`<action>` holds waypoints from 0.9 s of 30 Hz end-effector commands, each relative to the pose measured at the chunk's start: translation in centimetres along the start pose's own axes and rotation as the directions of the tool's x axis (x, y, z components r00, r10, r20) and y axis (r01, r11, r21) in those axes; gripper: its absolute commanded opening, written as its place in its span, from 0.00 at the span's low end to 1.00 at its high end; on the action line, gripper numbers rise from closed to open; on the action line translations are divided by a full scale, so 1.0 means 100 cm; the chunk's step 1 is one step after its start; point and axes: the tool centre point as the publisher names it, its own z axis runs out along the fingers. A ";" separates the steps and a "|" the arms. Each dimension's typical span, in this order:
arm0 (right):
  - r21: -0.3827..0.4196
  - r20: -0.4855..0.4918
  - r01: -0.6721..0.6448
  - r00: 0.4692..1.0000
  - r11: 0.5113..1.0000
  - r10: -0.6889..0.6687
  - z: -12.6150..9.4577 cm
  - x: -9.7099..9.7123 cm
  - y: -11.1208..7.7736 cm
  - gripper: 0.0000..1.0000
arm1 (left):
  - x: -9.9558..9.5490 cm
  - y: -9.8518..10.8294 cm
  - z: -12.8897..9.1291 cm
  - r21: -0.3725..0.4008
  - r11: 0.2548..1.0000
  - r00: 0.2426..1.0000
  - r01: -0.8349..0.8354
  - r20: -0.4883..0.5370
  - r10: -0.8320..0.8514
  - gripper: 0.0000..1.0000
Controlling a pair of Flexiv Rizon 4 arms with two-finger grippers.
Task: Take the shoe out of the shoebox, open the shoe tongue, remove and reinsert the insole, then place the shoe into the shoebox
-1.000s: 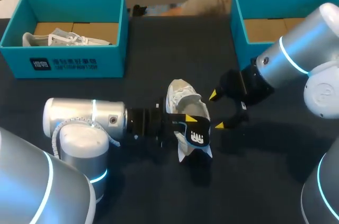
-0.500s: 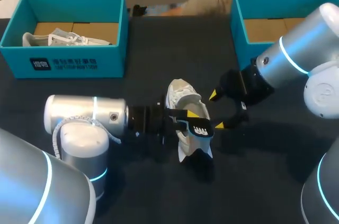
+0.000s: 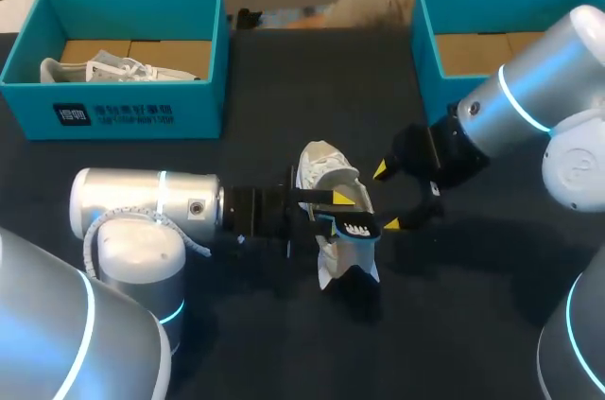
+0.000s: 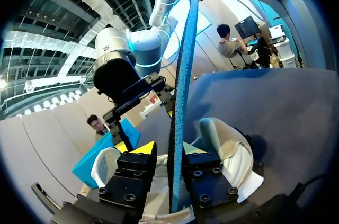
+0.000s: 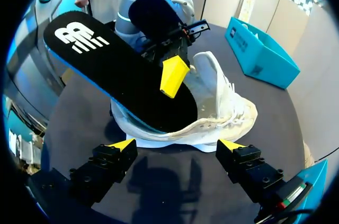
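While your left gripper (image 3: pixel 347 214) is part open around the insole (image 3: pixel 357 228) over the shoe (image 3: pixel 326 171), your right gripper (image 3: pixel 386 197) stands open at the shoe's three o'clock; the insole looks light, bendy: grip near one end.

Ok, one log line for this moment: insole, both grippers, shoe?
insole: partly inside shoe | left gripper: part open around insole | right gripper: open, beside shoe | shoe: on table

1. The insole (image 5: pixel 122 70): matt black top, rough blue foam-like edge.
2. The shoe (image 5: pixel 222 102): white woven cloth, matt.
3. The table (image 3: pixel 284 353) under the shoe: dark, matt.
4. The shoebox (image 3: pixel 198 107) beyond the shoe: matt teal cardboard.
5. The left arm (image 3: pixel 142 203): smooth glossy silver shell.
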 end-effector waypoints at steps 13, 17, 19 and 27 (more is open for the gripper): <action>0.001 0.001 0.000 1.000 1.000 0.000 0.000 0.000 0.000 1.00 | 0.014 -0.003 -0.007 -0.047 0.998 0.999 0.041 -0.033 -0.043 0.00; 0.001 0.001 0.000 1.000 1.000 0.000 0.000 0.000 0.000 1.00 | 0.016 0.011 -0.005 -0.065 0.997 0.999 0.039 -0.033 -0.041 0.00; 0.001 0.001 0.000 1.000 1.000 0.000 0.000 0.000 0.000 1.00 | 0.016 0.016 -0.004 -0.077 0.996 0.999 0.038 -0.034 -0.040 0.00; 0.001 0.001 0.000 1.000 1.000 0.000 0.000 0.000 0.000 1.00 | 0.010 0.042 -0.002 -0.116 0.993 0.999 0.029 -0.021 -0.032 0.00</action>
